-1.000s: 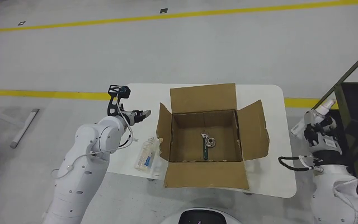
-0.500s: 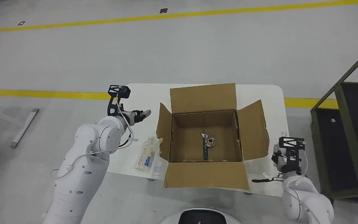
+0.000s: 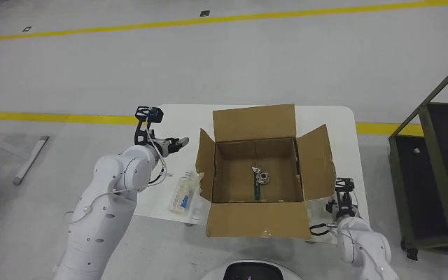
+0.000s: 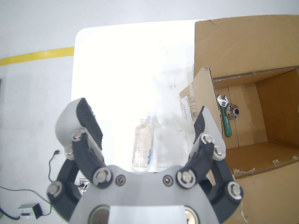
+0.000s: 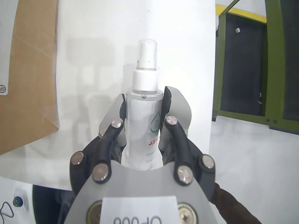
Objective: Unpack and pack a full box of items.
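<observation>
Status: box point(image 3: 257, 171) sits open in the middle of the table point(image 3: 329, 115), all four flaps folded out. Only two items inside: a green-handled wrench point(image 4: 226, 122) and a small metal hub point(image 4: 234, 112), right next to each other on the box floor. Two items are outside. A clear water bottle point(image 4: 142, 146) lies on its side on the table, just beside the box's left flap and near the table's front edge. A spray bottle point(image 5: 144, 82) is in the right gripper point(image 5: 144, 97), fingers clamped on its body, cap pointing away from the wrist. It's held over bare table right of the box, between the right flap and the table edge; can't tell if it touches the tabletop. Left gripper point(image 4: 142, 111) is wide open and empty, hanging above the table's left side with the water bottle below it. A green rack point(image 5: 245, 71) stands off the table to the right. My read: about half the load in, half out. The phase can't be told from this alone. If unpacking, wrench and hub are left to pull. If packing, the spray bottle goes in next, then the water bottle. Flaps not closed either way.
</observation>
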### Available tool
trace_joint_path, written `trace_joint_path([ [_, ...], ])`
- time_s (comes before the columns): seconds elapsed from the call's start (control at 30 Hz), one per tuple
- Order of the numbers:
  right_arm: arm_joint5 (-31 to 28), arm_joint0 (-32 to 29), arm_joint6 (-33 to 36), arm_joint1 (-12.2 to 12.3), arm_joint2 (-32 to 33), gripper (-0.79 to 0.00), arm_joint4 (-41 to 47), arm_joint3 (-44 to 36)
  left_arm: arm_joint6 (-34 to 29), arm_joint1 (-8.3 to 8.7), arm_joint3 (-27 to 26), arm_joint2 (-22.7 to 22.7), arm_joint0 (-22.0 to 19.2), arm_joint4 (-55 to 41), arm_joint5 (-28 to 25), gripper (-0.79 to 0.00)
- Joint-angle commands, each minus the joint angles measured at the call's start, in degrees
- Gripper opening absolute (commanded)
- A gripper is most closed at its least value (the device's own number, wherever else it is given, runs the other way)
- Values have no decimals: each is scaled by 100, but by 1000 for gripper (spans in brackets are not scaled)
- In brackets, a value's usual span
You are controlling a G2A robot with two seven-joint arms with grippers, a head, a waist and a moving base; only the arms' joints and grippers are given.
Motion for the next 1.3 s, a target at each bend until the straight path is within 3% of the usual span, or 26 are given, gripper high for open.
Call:
trace_joint_path([
  [0.0, -14, -42, 173, 2, 51, -785, 106, -110, 0, 0, 0, 0, 0, 0, 0, 0],
  [0.2, -171, -194, 651, 18, 193, -785, 339, -433, 0, 0, 0, 0, 0, 0, 0, 0],
  [0.37, -249, -117, 684, 31, 125, -785, 216, -239, 0, 0, 0, 0, 0, 0, 0, 0],
  [0.5, -254, -41, 699, 34, 62, -465, 171, -129, 0, 0, 0, 0, 0, 0, 0, 0],
  [0.57, -225, -12, 698, 34, 48, -397, 172, -90, 0, 0, 0, 0, 0, 0, 0, 0],
  [0.63, -209, 10, 705, 36, 35, -108, 147, -51, 0, 0, 0, 0, 0, 0, 0, 0],
  [0.77, -187, 30, 709, 38, 28, -22, 163, -33, 0, 0, 0, 0, 0, 0, 0, 0],
  [0.83, -181, 32, 698, 39, 35, -55, 193, -47, 0, 0, 0, 0, 0, 0, 0, 0],
  [0.97, -128, -32, 610, 35, 162, -25, 539, -428, 0, 0, 0, 0, 0, 0, 0, 0],
  [1.1, -49, -215, 391, 38, 554, -99, 1064, -1215, 0, 0, 0, 0, 0, 0, 0, 0],
  [1.13, -29, -267, 312, 37, 672, -157, 1223, -1407, 0, 0, 0, 0, 0, 0, 0, 0],
  [1.2, 21, -346, 48, 29, 918, -397, 1670, -1809, 0, 0, 0, 0, 0, 0, 0, 0],
  [1.27, 66, -428, -282, 16, 1151, -496, 2118, -2143, 0, 0, 0, 0, 0, 0, 0, 0],
])
